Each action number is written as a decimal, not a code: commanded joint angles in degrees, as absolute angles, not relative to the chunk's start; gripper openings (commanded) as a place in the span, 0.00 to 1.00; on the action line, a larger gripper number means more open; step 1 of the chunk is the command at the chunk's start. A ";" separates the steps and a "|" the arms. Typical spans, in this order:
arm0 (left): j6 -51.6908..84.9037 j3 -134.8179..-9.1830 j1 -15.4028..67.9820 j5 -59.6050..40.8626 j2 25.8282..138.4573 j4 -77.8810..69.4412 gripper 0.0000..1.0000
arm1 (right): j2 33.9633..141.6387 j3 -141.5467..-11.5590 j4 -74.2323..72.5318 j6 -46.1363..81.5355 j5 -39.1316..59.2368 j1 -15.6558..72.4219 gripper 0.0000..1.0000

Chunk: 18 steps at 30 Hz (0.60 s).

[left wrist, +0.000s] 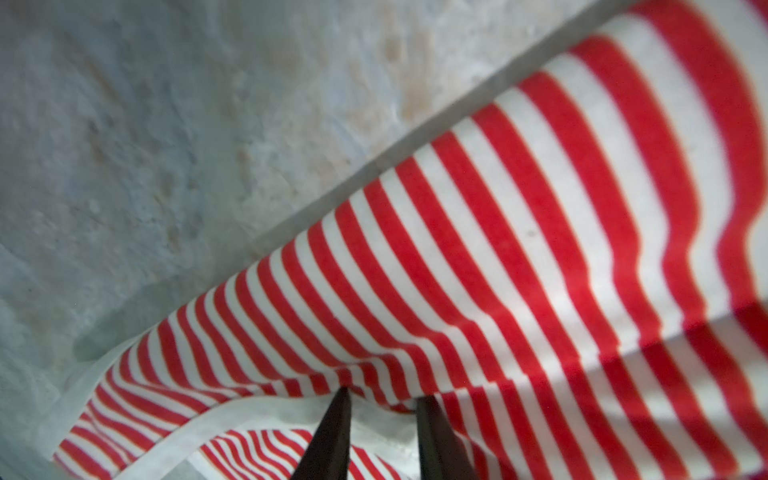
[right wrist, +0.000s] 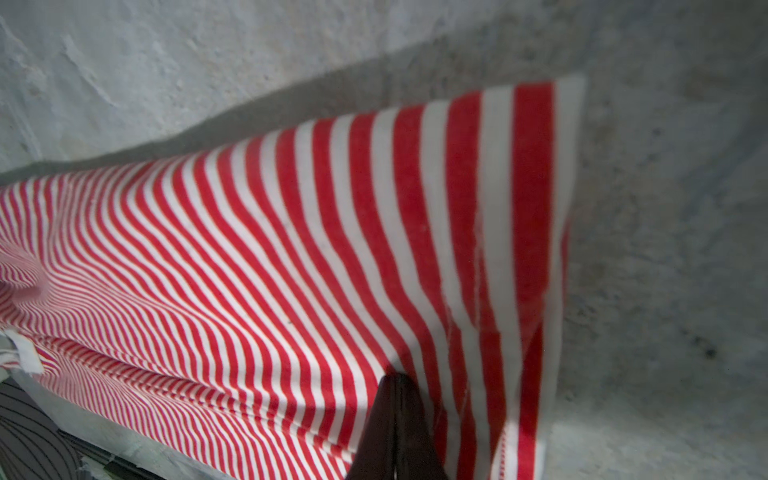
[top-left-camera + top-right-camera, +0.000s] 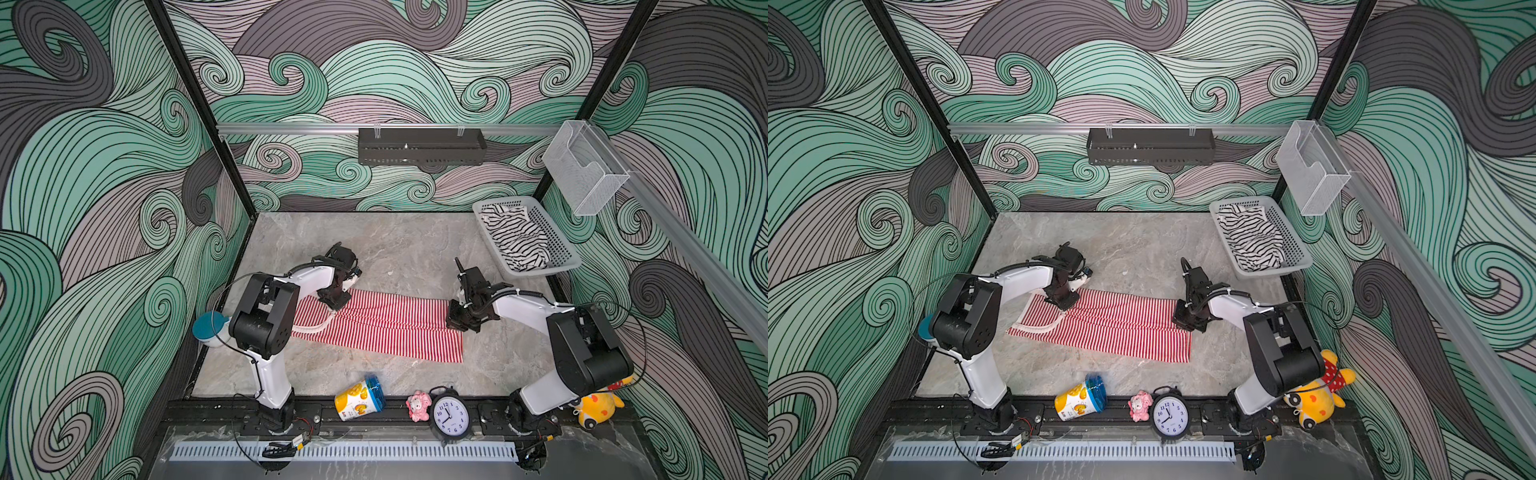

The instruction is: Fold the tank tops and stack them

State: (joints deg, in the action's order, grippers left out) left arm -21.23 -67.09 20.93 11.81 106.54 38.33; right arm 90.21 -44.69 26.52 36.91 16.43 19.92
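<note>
Left jaws, narrow, and right jaws, closed, pinch the red top (image 3: pixel 386 332) along its middle crease on the surface (image 3: pixel 399 249), probably to fold it lengthwise; the black top (image 3: pixel 515 241) lies in the basket (image 3: pixel 559 245).

Grey basket (image 3: pixel 559 245) at back right, tipped yellow cup (image 3: pixel 359 400), pink figurine (image 3: pixel 419 406), alarm clock (image 3: pixel 451 416), yellow plush (image 3: pixel 598 409) along front edge.

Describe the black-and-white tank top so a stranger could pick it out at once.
Start at the marble table and go to its far right corner, where a grey perforated basket sits. The black-and-white tank top lies crumpled inside it. Its stripes are black, unlike the red-and-white top spread out mid-table.
</note>
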 commanded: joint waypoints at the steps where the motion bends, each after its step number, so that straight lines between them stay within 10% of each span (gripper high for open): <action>1: -21.94 -71.06 20.81 14.49 112.46 39.65 0.29 | 88.16 -44.30 28.18 37.78 14.44 20.67 0.11; 7: -23.31 -84.68 20.73 13.73 119.72 42.46 0.30 | 85.68 -48.84 26.56 37.79 15.84 22.31 0.35; 18: -19.38 -92.71 20.74 9.84 114.32 48.22 0.39 | 90.22 -57.03 29.88 34.54 11.84 22.00 0.36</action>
